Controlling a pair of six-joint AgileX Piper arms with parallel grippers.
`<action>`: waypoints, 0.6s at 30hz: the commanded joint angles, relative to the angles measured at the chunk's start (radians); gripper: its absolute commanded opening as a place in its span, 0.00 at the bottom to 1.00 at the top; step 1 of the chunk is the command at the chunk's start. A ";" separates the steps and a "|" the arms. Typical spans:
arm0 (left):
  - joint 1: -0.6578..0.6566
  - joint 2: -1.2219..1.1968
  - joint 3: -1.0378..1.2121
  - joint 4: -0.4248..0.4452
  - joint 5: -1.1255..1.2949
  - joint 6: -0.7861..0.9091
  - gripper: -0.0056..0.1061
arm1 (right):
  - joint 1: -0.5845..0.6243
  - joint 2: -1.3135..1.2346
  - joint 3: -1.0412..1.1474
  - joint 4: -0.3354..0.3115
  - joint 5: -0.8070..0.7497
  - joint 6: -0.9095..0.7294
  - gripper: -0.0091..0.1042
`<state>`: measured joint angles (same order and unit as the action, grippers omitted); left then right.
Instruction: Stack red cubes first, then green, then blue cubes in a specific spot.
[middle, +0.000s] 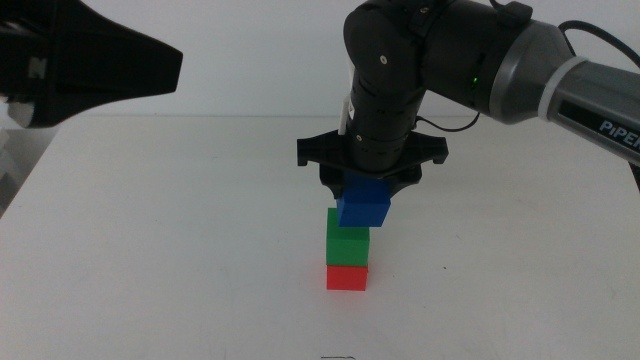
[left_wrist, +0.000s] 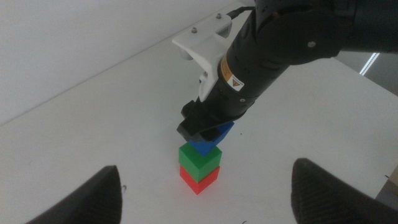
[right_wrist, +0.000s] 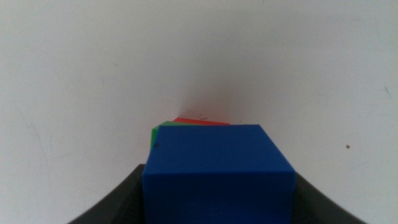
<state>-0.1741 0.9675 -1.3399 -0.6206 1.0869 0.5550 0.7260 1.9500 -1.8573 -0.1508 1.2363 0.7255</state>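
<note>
The red cube (middle: 347, 277) sits on the white table with the green cube (middle: 347, 243) stacked squarely on it. My right gripper (middle: 366, 190) reaches down from the upper right and is shut on the blue cube (middle: 364, 205), which hangs tilted just above the green cube's top, shifted a little right. The right wrist view has the blue cube (right_wrist: 216, 171) between the jaws, with slivers of the green cube (right_wrist: 165, 129) and the red cube (right_wrist: 200, 121) behind it. My left gripper (left_wrist: 205, 193) hovers open, back from the stack (left_wrist: 199, 163), at the middle view's upper left (middle: 150, 65).
The white tabletop (middle: 150, 230) is bare around the stack. A wall edge runs behind the table. The right arm's dark body (middle: 420, 60) fills the space above the stack.
</note>
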 joint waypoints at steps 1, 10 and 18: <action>-0.006 -0.007 -0.022 -0.043 -0.056 0.000 0.89 | 0.011 -0.054 -0.035 -0.032 0.058 0.010 0.07; -0.006 -0.007 -0.022 -0.043 -0.056 0.000 0.89 | 0.041 -0.052 -0.035 -0.058 0.051 0.058 0.07; -0.006 -0.007 -0.022 -0.043 -0.056 0.000 0.89 | 0.050 -0.040 -0.035 -0.074 0.054 0.132 0.09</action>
<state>-0.1741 0.9675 -1.3399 -0.6206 1.0869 0.5550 0.7737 1.9573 -1.8573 -0.1824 1.2363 0.8486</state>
